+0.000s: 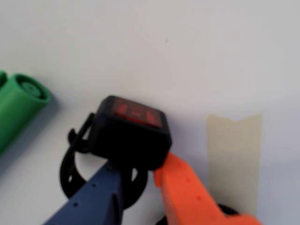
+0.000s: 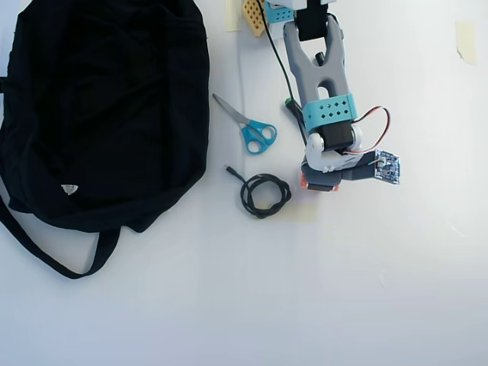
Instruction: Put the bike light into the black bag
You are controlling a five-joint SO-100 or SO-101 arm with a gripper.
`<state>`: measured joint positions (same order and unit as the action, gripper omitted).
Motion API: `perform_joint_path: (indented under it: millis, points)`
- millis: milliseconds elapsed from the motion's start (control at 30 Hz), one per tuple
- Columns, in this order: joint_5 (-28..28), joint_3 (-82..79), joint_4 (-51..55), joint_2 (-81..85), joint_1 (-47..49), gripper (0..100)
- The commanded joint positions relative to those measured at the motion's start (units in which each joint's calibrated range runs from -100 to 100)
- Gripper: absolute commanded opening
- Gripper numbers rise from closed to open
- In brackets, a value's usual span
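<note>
In the wrist view the gripper [image 1: 136, 171] has its blue and orange jaws closed in on the blocky body of the bike light [image 1: 130, 133], whose red face points up and whose loop strap lies on the white table [image 1: 187, 47]. A green cylinder [image 1: 18, 110] lies to the left, tape [image 1: 233, 154] to the right. Overhead, the black bag [image 2: 99, 114] sits well apart at left, beyond the scissors [image 2: 248, 128] and coiled cable [image 2: 263, 194]

A pair of scissors [image 2: 248, 127] with blue handles is seen on the white table [image 2: 366, 290] in the overhead view; a coiled black cable [image 2: 263, 194] lies just below. In the wrist view, a green cylinder [image 1: 18, 108] is noted far left, a strip of beige tape [image 1: 233, 154] at right
</note>
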<state>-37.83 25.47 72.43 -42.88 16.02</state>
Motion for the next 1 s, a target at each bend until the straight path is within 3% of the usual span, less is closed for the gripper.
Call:
perform_joint_path:
  millis: [0,267,700,833,967]
  points:
    - [0.44,0.49,-0.08,2.22,0.66,2]
    - [3.43,12.44,14.04,3.63,1.86,2]
    - [6.21,28.62,25.07,3.63,3.13,2]
    - [10.35,32.39,26.88,4.13,2.53,2]
    - [19.11,33.29,26.88,6.45,1.19,2]
